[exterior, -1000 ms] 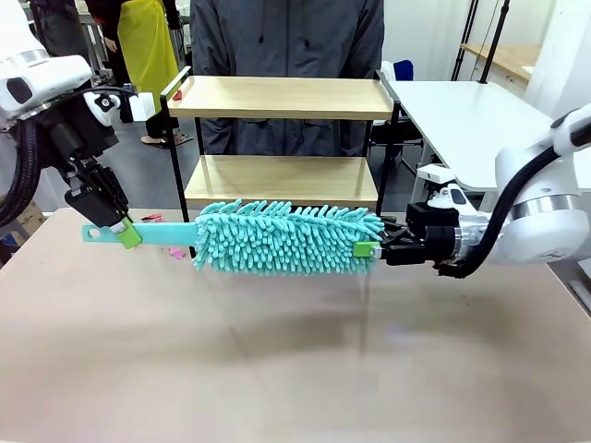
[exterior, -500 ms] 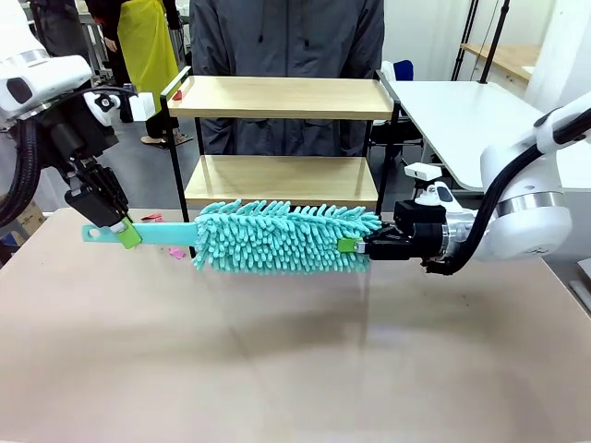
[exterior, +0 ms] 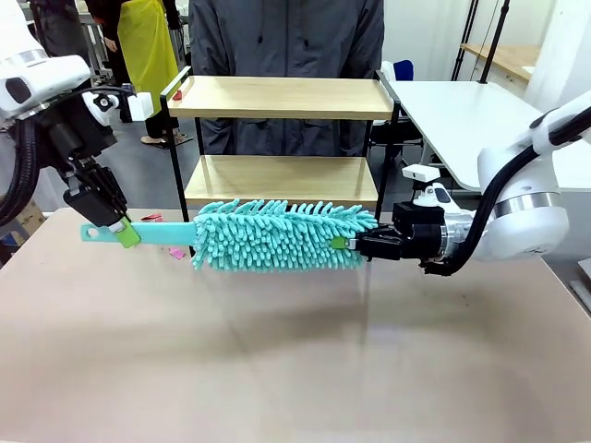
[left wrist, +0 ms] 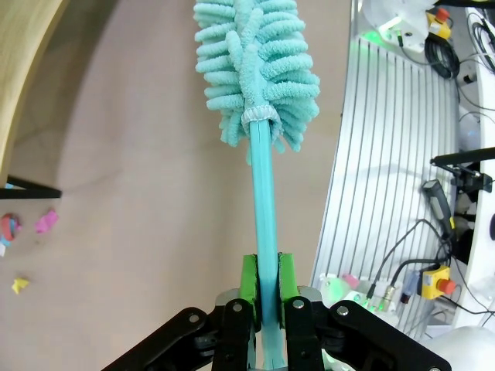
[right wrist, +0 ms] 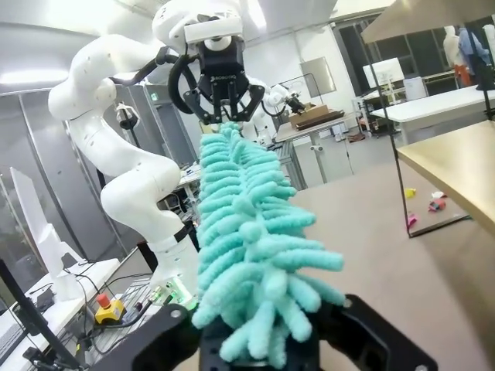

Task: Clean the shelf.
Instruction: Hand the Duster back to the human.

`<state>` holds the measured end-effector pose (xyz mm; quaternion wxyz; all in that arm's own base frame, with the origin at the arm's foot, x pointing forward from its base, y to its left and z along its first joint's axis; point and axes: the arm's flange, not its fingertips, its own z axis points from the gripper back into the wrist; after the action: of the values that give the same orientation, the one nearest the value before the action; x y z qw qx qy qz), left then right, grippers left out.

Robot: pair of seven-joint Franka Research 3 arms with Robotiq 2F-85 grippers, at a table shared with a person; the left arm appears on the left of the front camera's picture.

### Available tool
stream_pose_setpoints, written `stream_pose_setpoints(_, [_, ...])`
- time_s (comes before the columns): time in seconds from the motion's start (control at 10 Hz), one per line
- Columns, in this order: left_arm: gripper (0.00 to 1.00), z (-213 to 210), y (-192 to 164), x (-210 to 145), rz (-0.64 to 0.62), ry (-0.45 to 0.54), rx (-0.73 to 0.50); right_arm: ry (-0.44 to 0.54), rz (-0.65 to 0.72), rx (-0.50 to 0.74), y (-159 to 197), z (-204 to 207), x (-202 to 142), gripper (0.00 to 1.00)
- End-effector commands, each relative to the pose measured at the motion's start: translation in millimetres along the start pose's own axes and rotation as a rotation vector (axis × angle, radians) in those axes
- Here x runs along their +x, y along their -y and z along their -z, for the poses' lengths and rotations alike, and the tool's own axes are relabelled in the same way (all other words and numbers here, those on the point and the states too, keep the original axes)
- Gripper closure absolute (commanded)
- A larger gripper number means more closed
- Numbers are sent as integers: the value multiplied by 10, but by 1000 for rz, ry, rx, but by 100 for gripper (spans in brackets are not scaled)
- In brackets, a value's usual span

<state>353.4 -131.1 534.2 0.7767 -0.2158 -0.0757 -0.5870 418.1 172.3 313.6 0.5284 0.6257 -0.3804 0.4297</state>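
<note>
While the left arm comes down from the upper left of the front view with its wrist bent downward, its left tool [exterior: 120, 231] is clamped narrow on the flat teal handle [exterior: 138, 234] of a microfiber duster [exterior: 277, 236]; in the left wrist view the two green pads [left wrist: 248, 277] press on both sides of that handle. The right arm reaches in from the right with its forearm roughly level, wrist pointing toward the robot's left. Its right tool [exterior: 343, 244] is pushed into the fluffy end of the duster, green pad showing among the strands; the fingers are buried in the pile in the right wrist view, so I cannot tell whether they are closed on it.

The duster's long axis runs nearly level across the front view, handle end toward the robot's left, fluffy head [right wrist: 247, 255] toward the right. It is held above the beige desk [exterior: 277, 369], just in front of the shelf [exterior: 282, 97].

The shelf stands upright at the far edge of the desk, both wooden boards level, its long side parallel to the duster. A person in a dark jacket [exterior: 286, 37] stands right behind it. Small pink scraps [exterior: 175, 252] lie on the desk near the shelf's left leg.
</note>
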Motion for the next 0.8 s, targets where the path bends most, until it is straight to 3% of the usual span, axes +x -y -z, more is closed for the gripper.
stream_pose_setpoints(0.0, [87, -31, 22, 8, 8, -1, -5, -31, 30, 54, 55, 12, 57, 100])
stream_pose_setpoints(0.5, [87, 4, 4, -4, 0, -4, -4, 44, 49, 106, 46, -66, 141, 100])
stream_pose_setpoints(0.6, [29, -14, 16, -42, 36, 25, 1, -10, 6, 92, -6, -8, 32, 100])
stream_pose_setpoints(0.7, [29, -74, 38, -76, 47, 81, -15, -10, 6, 92, -6, -8, 32, 100])
